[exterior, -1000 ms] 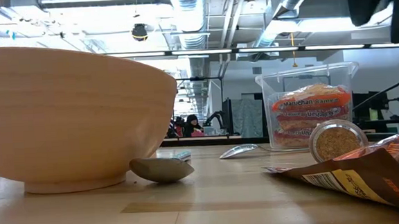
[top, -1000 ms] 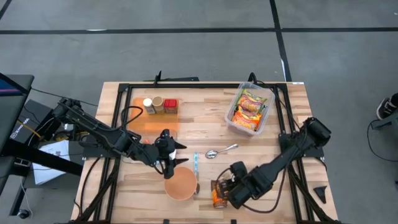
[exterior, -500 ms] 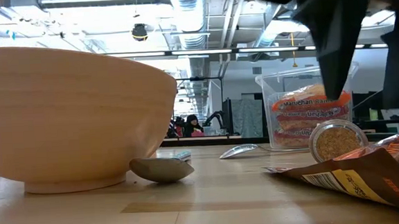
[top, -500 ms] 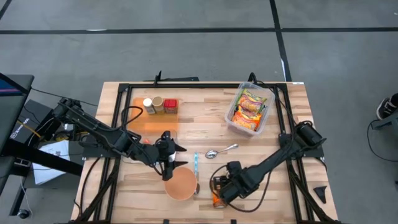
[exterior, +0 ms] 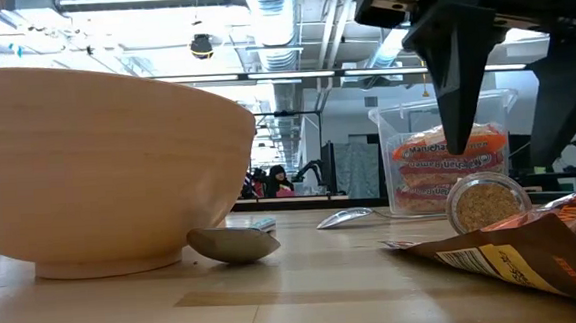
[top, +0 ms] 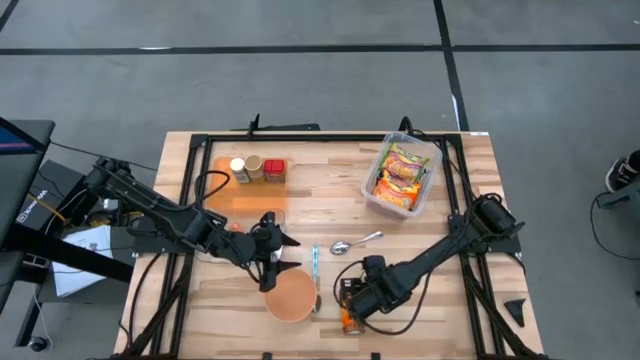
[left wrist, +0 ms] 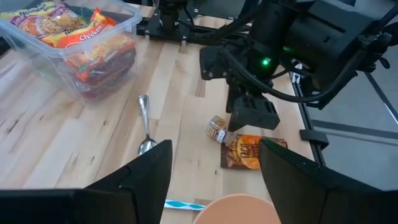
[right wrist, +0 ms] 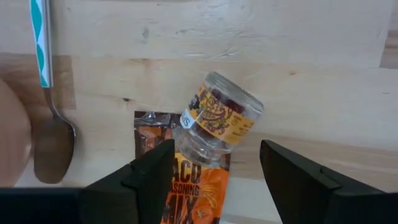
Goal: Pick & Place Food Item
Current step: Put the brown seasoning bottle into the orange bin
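Note:
A small clear spice jar (right wrist: 221,115) with a yellow label lies on its side, resting partly on an orange taco seasoning packet (right wrist: 196,186) that lies flat on the table. My right gripper (right wrist: 217,149) is open and points down over them, one finger on either side of the jar, apart from it. In the low view the jar's lid (exterior: 484,202) faces the camera below the dark fingers (exterior: 458,81). My left gripper (left wrist: 214,155) hangs open above the far rim of the wooden bowl (top: 291,298), with nothing between its fingers.
A spoon with a teal striped handle (top: 316,268) lies beside the bowl, a metal spoon (top: 356,242) farther back. A clear tub of noodle packets (top: 402,175) stands at the far right, and an orange tray with spice jars (top: 252,170) at the far left.
My right gripper has come down over the jar and packet, shifting toward the table's left edge and rolling about its own axis; its fingers now show in the low view. The jar, the packet and the bowl have kept still.

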Tool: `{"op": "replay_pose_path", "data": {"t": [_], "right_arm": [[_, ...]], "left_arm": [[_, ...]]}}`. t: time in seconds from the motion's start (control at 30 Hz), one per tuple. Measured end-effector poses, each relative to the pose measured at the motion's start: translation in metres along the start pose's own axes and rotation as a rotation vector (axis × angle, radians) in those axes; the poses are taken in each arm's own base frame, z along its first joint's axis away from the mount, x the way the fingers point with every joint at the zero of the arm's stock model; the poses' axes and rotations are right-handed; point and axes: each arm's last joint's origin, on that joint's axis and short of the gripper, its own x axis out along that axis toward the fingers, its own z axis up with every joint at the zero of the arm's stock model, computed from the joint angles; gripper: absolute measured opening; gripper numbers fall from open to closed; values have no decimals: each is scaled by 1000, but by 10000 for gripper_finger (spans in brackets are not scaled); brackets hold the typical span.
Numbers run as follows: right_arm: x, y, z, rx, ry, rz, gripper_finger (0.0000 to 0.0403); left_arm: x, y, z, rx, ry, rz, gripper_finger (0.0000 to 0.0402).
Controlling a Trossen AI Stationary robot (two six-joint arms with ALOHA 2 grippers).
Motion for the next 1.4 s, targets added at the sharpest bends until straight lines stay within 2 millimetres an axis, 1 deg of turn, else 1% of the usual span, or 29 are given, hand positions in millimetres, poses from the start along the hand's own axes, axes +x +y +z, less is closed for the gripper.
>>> {"op": "replay_pose_path", "data": {"t": [0.1, 0.23, 0.33, 0.4, 0.9, 1.4], "right_arm": [[1, -1, 2, -6, -5, -13, 232], [18, -6, 3, -11, 24, -47, 233], [30, -11, 3, 7, 41, -35, 233], [33, -16, 4, 11, 38, -65, 233], [31, -29, -11, -104, 49, -90, 233], [32, -27, -5, -265, 38, -94, 232]], "left_arm": [[0, 0, 0, 8, 0, 0, 232], [0, 0, 0, 9, -1, 1, 232], [0, 0, 0, 9, -1, 1, 232], [0, 0, 0, 9, -1, 1, 232], [0, 0, 0, 8, -2, 2, 232], [0, 1, 0, -11, -10, 21, 232]]}}
